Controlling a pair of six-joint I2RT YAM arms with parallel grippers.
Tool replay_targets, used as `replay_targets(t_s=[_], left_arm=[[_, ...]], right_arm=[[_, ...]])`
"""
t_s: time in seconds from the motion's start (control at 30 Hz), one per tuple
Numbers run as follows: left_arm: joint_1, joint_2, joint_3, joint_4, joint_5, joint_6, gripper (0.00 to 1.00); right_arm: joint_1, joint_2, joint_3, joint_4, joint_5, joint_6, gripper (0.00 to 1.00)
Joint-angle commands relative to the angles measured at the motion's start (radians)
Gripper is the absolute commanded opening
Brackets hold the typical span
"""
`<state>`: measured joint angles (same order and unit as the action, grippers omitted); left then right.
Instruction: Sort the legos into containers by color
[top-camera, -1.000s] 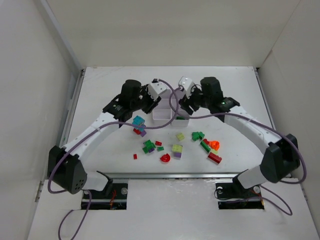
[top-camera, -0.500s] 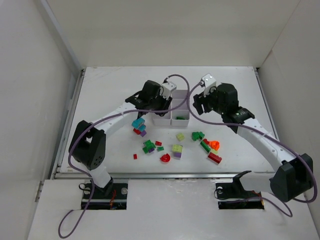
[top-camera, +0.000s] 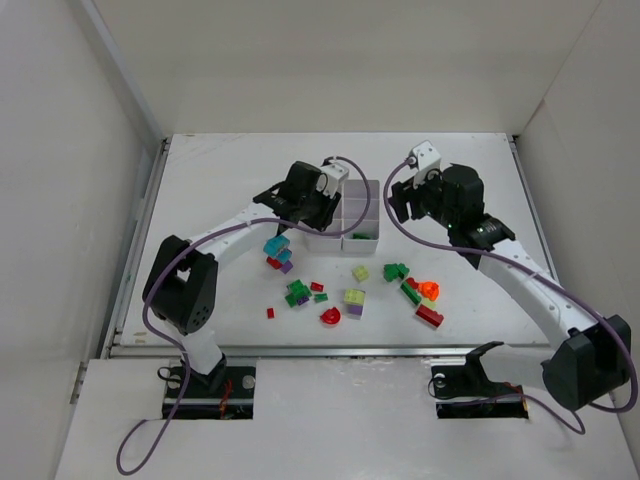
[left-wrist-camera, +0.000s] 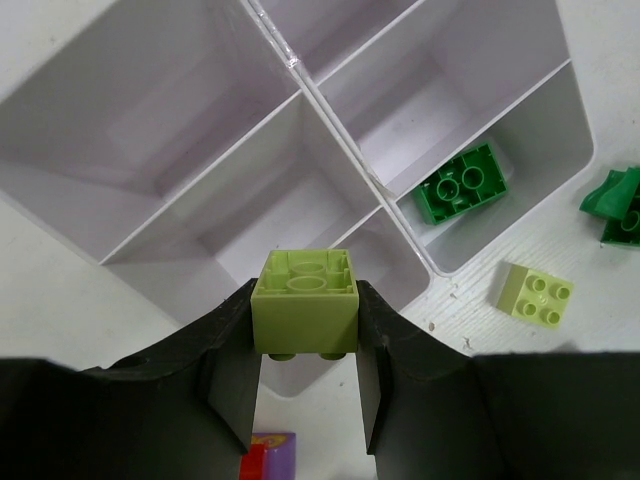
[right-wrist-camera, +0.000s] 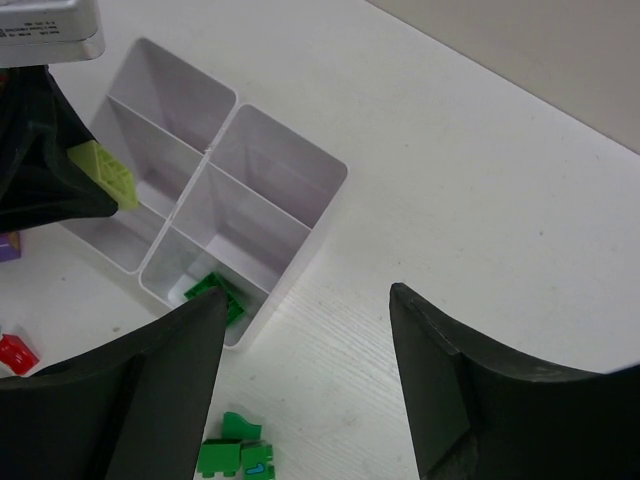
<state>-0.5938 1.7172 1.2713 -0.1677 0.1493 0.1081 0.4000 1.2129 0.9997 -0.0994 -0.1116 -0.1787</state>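
1. My left arm runs from its base at 7 o'clock on the table toward 1 o'clock. It stretches long and low, with the wrist tipped down over the tray.
2. My left claw is clamped on a lime brick, with one dark finger flat against each side.
3. The lime brick is a small square block, pale yellow-green, held tilted. It hangs above the near wall of the tray's near-left compartment. I cannot tell whether it touches that wall.
4. The tray is white and thin-walled, with two columns of three oblong compartments. A green brick lies upside down in the near-right compartment.
5. The loose bricks lie scattered at 6 o'clock from the tray. Cyan, red and purple ones are at its 7 o'clock. Green, red and lime ones are in the middle. Green, orange and red ones are out at 5 o'clock.
6. My right arm rises from its base at 5 o'clock toward 11 o'clock, elbow bent. Its wrist sits at 3 o'clock from the tray, just beside it.
7. My right claw has its jaws wide apart and grips nothing. Bare table and the tray's corner show through the gap.
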Motion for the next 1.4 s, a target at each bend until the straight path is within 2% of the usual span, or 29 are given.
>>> replay_targets(t_s=[0.0, 0.07, 0.4, 0.53, 0.67, 0.7, 0.73, 0.77, 1.13, 1.27, 1.37], left_arm=[[0.002, 0.002, 0.002, -0.053, 0.019, 0.022, 0.11], [0.002, 0.002, 0.002, -0.073, 0.029, 0.031, 0.14], [-0.007, -0.097, -0.07, -0.064, 0.072, 0.074, 0.14], [-0.008, -0.088, -0.084, -0.075, 0.072, 0.074, 0.14], [-0.008, -0.079, -0.075, -0.075, 0.062, 0.065, 0.28], [-0.008, -0.079, -0.075, -0.075, 0.062, 0.065, 0.47], [-0.008, -0.079, -0.075, -0.063, 0.062, 0.065, 0.56], [-0.008, -0.079, -0.066, -0.062, 0.053, 0.065, 0.57], [0.012, -0.061, -0.023, -0.05, 0.053, -0.005, 0.54], [0.012, -0.105, -0.023, -0.07, 0.053, 0.056, 0.54], [-0.012, -0.212, -0.067, -0.07, 0.042, 0.146, 0.54]], right_arm=[[-0.006, -0.003, 0.037, 0.053, -0.008, 0.01, 0.71], [-0.006, -0.003, 0.037, 0.053, -0.008, 0.01, 0.71], [-0.006, -0.041, 0.019, 0.053, 0.001, 0.019, 0.71], [-0.006, -0.05, 0.019, 0.053, 0.001, 0.028, 0.71], [-0.006, -0.061, 0.01, 0.053, 0.001, 0.028, 0.73], [-0.006, -0.061, 0.01, 0.053, 0.001, 0.028, 0.73], [-0.006, -0.072, 0.01, 0.053, 0.001, 0.028, 0.73], [-0.006, -0.072, 0.001, 0.053, 0.001, 0.028, 0.73], [-0.006, -0.11, -0.018, 0.053, -0.008, 0.038, 0.73], [-0.006, -0.131, -0.029, 0.053, -0.026, 0.047, 0.74], [-0.006, -0.153, -0.047, 0.001, -0.037, 0.047, 0.78]])
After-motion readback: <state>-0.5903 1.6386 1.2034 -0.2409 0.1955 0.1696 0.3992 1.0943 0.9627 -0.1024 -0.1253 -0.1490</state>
